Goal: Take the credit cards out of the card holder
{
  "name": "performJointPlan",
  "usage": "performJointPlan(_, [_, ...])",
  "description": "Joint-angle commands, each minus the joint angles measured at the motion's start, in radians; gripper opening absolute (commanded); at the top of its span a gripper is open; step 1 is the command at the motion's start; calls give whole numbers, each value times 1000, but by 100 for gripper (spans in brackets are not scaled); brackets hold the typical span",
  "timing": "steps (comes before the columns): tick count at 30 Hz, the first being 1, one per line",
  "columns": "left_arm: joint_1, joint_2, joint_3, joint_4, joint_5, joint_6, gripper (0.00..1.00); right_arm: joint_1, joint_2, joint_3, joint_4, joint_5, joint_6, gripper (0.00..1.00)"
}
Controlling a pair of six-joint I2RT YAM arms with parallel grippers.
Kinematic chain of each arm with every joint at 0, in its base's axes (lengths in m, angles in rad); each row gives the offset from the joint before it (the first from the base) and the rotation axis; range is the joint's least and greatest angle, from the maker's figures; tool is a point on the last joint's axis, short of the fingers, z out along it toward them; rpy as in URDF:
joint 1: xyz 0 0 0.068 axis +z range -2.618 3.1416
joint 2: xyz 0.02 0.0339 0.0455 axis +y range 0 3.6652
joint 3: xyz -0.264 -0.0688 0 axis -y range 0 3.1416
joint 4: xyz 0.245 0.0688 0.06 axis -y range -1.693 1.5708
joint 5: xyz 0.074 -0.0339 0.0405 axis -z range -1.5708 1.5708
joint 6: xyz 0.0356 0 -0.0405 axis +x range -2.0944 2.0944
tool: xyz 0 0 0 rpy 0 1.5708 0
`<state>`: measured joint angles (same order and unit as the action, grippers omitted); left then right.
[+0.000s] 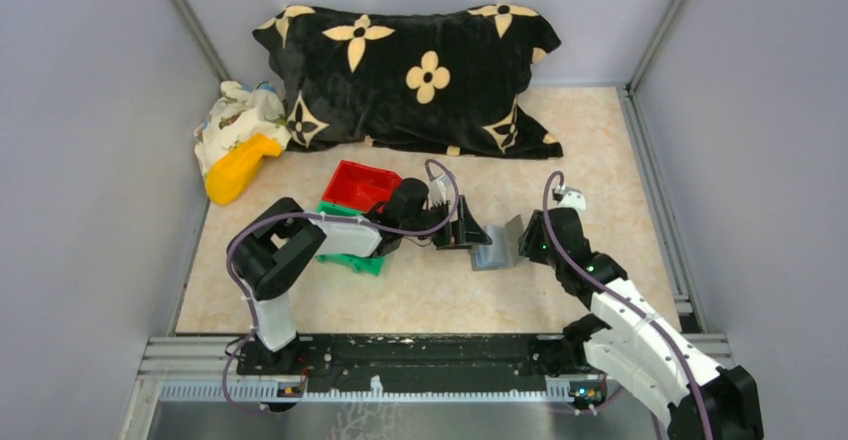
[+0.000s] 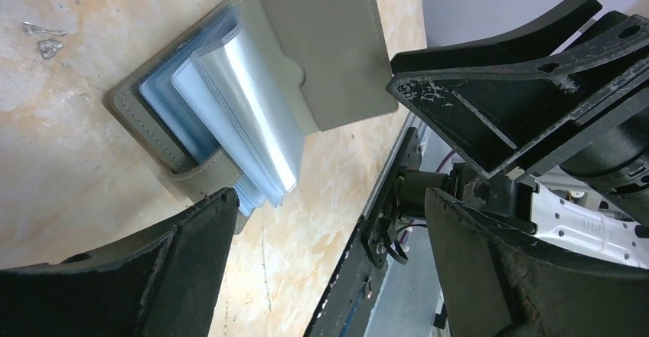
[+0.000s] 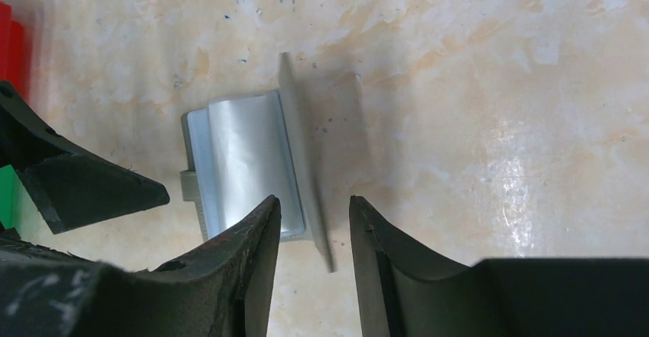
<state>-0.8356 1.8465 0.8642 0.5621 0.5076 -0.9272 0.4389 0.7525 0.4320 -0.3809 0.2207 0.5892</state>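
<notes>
The card holder (image 1: 497, 245) lies open on the table between both grippers, its grey cover flap standing up. In the left wrist view the card holder (image 2: 321, 53) shows a fan of clear blue-grey sleeves (image 2: 245, 115); I cannot pick out single cards in them. My left gripper (image 2: 329, 264) is open and empty, its left finger (image 2: 184, 253) close by the sleeves' lower edge. My right gripper (image 3: 312, 233) is open, and the upright flap (image 3: 306, 176) stands edge-on in the gap between its fingers, apart from both. The left gripper (image 1: 465, 232) and the right gripper (image 1: 530, 243) face each other across the holder.
A red bin (image 1: 360, 185) and a green bin (image 1: 350, 260) sit under the left arm. A black flowered pillow (image 1: 420, 75) lies at the back. A yellow object on a patterned cloth (image 1: 238, 165) lies at the back left. Grey walls enclose the table.
</notes>
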Motion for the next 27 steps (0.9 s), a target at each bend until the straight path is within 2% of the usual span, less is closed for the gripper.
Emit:
performJointPlan(1, [-3, 18, 29, 39, 24, -4, 97, -13, 5, 24, 13, 11, -26, 39])
performJointPlan(6, [-3, 14, 26, 38, 24, -4, 97, -15, 12, -9, 44, -15, -20, 38])
performJointPlan(11, [-3, 12, 25, 42, 35, -7, 97, -20, 41, -38, 84, -68, -8, 11])
performJointPlan(14, [-3, 6, 20, 47, 43, -10, 97, -26, 41, -65, 116, -114, 10, 1])
performJointPlan(27, [-2, -71, -87, 47, 26, -14, 97, -28, -39, -134, 118, -148, 67, 0])
